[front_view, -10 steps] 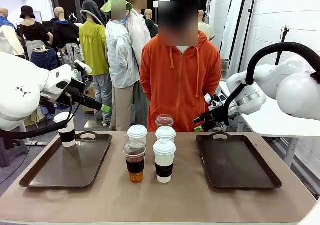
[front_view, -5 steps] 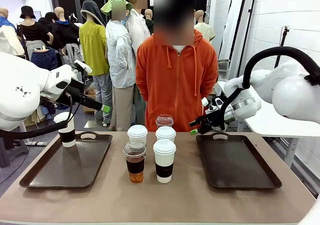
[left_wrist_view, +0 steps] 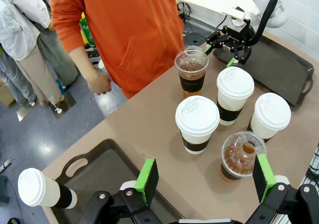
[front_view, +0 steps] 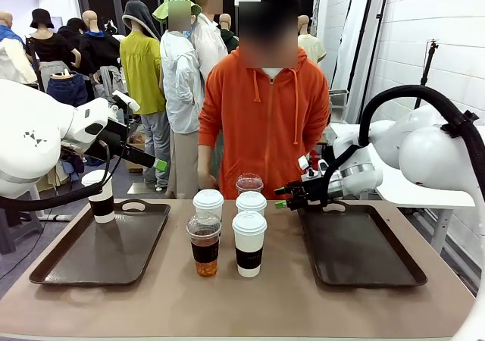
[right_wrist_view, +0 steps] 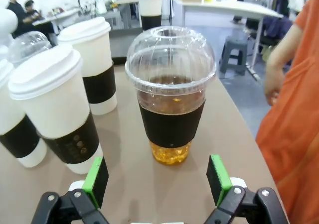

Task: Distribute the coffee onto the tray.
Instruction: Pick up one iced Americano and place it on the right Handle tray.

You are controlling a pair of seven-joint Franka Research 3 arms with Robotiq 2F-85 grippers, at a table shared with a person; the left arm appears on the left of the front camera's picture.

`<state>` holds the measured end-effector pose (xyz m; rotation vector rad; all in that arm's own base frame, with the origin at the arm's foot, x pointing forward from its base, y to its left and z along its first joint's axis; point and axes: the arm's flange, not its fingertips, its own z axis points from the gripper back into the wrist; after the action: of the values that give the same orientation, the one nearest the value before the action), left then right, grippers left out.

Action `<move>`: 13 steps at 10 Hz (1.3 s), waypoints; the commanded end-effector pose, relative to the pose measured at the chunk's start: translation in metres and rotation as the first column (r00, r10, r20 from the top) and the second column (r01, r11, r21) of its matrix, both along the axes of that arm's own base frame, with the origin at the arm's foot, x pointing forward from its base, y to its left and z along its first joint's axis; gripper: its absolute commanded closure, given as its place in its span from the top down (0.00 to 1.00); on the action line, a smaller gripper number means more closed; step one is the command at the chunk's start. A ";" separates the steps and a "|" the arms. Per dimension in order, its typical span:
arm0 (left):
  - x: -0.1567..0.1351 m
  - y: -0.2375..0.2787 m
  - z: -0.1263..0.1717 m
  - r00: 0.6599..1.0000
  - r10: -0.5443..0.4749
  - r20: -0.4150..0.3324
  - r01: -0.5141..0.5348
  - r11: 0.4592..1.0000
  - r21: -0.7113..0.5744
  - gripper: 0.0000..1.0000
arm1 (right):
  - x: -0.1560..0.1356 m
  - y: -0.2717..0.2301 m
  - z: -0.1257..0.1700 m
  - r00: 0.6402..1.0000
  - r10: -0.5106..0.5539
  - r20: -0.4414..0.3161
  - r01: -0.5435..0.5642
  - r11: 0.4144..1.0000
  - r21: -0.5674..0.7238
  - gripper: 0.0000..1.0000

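The brown surface [front_view: 250,303] carries everything, and a person in an orange hoodie [front_view: 265,121] stands at its far edge. A dark left tray [front_view: 76,261] lies toward the surface's left edge, and a matching right tray [front_view: 364,254] lies toward its right edge. The coffee is six takeaway cups. One white cup [front_view: 99,196] stands upright in the left tray's far left corner. The other five cluster mid-surface between the trays: three white lidded cups [front_view: 249,243] with black sleeves, a near clear cup [front_view: 204,244] and a far clear cup [front_view: 248,183], both dome-lidded with brown drink. The right claw [front_view: 286,197] sits low by the right tray's far left corner. It is spread wide, with the far clear cup just ahead and apart from both green pads [right_wrist_view: 97,176]. The left claw [left_wrist_view: 205,176], also spread wide and holding nothing, hangs high near the left tray's far right corner.
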<state>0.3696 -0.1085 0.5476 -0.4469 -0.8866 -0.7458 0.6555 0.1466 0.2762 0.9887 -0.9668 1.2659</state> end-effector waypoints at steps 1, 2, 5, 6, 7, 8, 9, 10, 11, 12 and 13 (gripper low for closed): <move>0.000 0.001 0.000 1.000 0.001 -0.004 -0.001 1.000 -0.001 1.00 | 0.012 0.011 -0.009 1.000 0.001 0.022 -0.002 0.998 0.063 1.00; 0.000 0.001 0.000 1.000 0.001 -0.004 -0.001 1.000 -0.001 1.00 | 0.016 0.015 -0.011 1.000 0.000 0.019 -0.001 0.997 0.073 1.00; 0.000 0.001 0.000 1.000 0.001 -0.004 -0.001 1.000 -0.001 1.00 | 0.028 0.025 -0.016 1.000 0.004 0.012 -0.005 0.997 0.082 1.00; 0.000 0.001 0.000 1.000 0.001 -0.004 -0.001 1.000 -0.001 1.00 | 0.031 0.028 -0.018 1.000 0.008 0.008 -0.008 0.996 0.085 1.00; 0.000 0.001 0.000 1.000 0.001 -0.004 -0.001 1.000 -0.001 1.00 | 0.033 0.031 -0.018 1.000 0.016 0.008 -0.017 0.996 0.091 1.00; 0.000 0.001 0.000 1.000 0.001 -0.004 -0.001 1.000 -0.001 1.00 | 0.034 0.034 -0.019 1.000 0.030 -0.004 -0.030 0.995 0.096 1.00; 0.000 0.001 0.000 1.000 0.001 -0.004 -0.001 1.000 -0.001 1.00 | 0.035 0.035 -0.019 1.000 0.027 -0.003 -0.026 0.995 0.094 1.00; 0.000 0.001 0.000 1.000 0.001 -0.004 -0.001 1.000 -0.001 1.00 | 0.035 0.037 -0.019 1.000 0.028 -0.006 -0.028 0.995 0.097 1.00; 0.000 0.001 0.000 1.000 0.001 -0.004 -0.001 1.000 -0.001 1.00 | 0.036 0.040 -0.020 0.999 0.035 -0.009 -0.034 0.995 0.096 1.00; 0.000 0.001 0.000 1.000 0.001 -0.004 -0.001 1.000 -0.001 1.00 | 0.037 0.044 -0.022 0.999 0.042 -0.013 -0.041 0.995 0.094 1.00; 0.000 0.001 0.000 1.000 0.001 -0.004 -0.001 1.000 -0.001 1.00 | 0.038 0.049 -0.024 0.999 0.051 -0.020 -0.049 0.995 0.089 1.00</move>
<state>0.3696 -0.1085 0.5476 -0.4469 -0.8866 -0.7458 0.6825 0.1869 0.2539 1.0729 -1.0101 1.2707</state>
